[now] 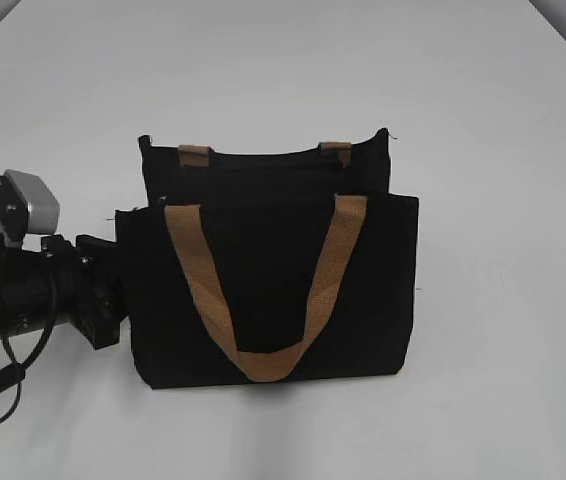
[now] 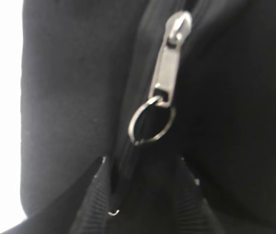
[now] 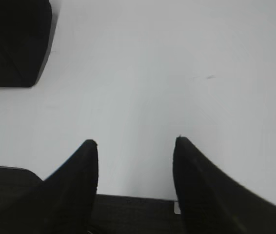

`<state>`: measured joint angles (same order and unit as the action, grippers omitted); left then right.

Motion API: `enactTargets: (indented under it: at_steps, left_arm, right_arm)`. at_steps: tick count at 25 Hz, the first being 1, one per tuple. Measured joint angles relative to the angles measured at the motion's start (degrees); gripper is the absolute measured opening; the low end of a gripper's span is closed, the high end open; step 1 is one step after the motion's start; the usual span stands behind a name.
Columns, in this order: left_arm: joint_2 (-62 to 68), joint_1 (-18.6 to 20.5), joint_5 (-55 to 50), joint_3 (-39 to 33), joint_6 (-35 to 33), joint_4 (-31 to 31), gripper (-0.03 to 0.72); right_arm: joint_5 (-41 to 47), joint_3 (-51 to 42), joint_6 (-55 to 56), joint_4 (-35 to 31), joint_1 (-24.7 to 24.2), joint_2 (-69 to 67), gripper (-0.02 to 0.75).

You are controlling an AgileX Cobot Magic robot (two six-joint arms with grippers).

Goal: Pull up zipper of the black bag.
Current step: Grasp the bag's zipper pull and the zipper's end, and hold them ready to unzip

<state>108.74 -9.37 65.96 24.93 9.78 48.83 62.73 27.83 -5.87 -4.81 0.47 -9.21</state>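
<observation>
The zipper (image 2: pixel 169 63) runs lengthwise along the black bag (image 1: pixel 273 290); the left gripper is half open, but whether it is closing cannot be told; the right gripper (image 3: pixel 135 146) gapes over the table (image 3: pixel 177 73).

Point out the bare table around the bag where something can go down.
Bare table stretches right of the black bag, behind it, and in a strip in front. The bag's left side is crowded by the left end effector.

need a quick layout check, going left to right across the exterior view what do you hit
left arm with its wrist camera → left gripper at the bag's left edge → black bag, its tan front handle hanging down the middle → bare white table
</observation>
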Motion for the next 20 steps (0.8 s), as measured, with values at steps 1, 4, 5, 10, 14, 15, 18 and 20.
enactTargets:
  at_steps: [1, 4, 5, 10, 14, 15, 18, 20]
  left_arm:
    - [0.54, 0.0, 0.07, 0.36, 0.0, 0.11, 0.285]
    - [1.52, 0.0, 0.55, 1.03, 0.0, 0.31, 0.186]
    - [1.52, 0.0, 0.63, 1.03, 0.0, 0.44, 0.135]
    - [1.13, 0.0, 2.18, 0.98, 2.09, 4.1, 0.018]
    - [-2.76, 0.28, 2.18, -1.62, 3.21, 2.6, 0.011]
    - [-4.2, 0.73, 2.18, -2.62, 3.24, 1.99, 0.012]
    - [-8.3, 2.49, 2.18, -4.91, 3.3, 0.83, 0.012]
    - [-10.96, 3.19, 2.13, -6.37, 3.43, 0.04, 0.012]
  right_arm:
    - [0.01, 0.0, 0.0, -0.52, 0.0, -0.45, 0.392]
    - [-0.06, 0.0, 0.0, -1.89, 0.0, -1.63, 0.392]
    - [-0.06, 0.0, -0.25, -2.44, 0.0, -2.13, 0.392]
    - [0.07, 0.0, -10.29, -9.62, 0.0, -6.36, 0.375]
    - [0.68, 0.56, -23.95, -18.51, 0.0, -11.84, 0.351]
    - [0.56, 1.03, -26.86, -20.89, 0.0, -13.47, 0.349]
    - [-0.57, 2.82, -36.02, -27.91, 0.0, -18.24, 0.348]
    - [-2.02, 4.15, -41.64, -32.22, 0.58, -21.62, 0.347]
